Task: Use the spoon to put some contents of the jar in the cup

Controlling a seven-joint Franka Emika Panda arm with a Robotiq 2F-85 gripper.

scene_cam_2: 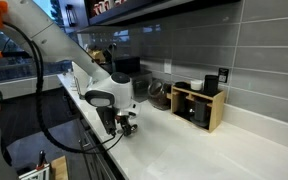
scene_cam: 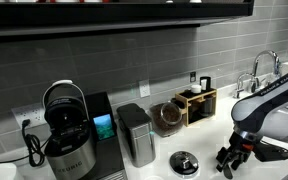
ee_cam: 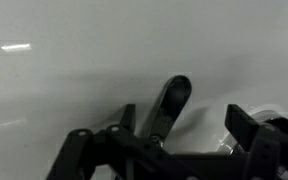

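Plainly, in an exterior view the lid (scene_cam: 185, 162) sits just before the jar (scene_cam: 167, 118), in an exterior view the arm (scene_cam_2: 102, 97) stoops near that jar, and the wrist view shows jaws spread wide astride the spoon (ee_cam: 170, 103), gripping nothing.

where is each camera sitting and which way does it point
Exterior view: faces the tiled wall across the counter; coffee maker, jar, lid; the arm enters from the picture's right, gripper low.
Exterior view: looks along the same counter from one end; arm and gripper in the foreground.
Wrist view: looks down at the white counter; open fingers frame what seems the spoon.
Shared: both exterior views show the gripper and the wooden rack.
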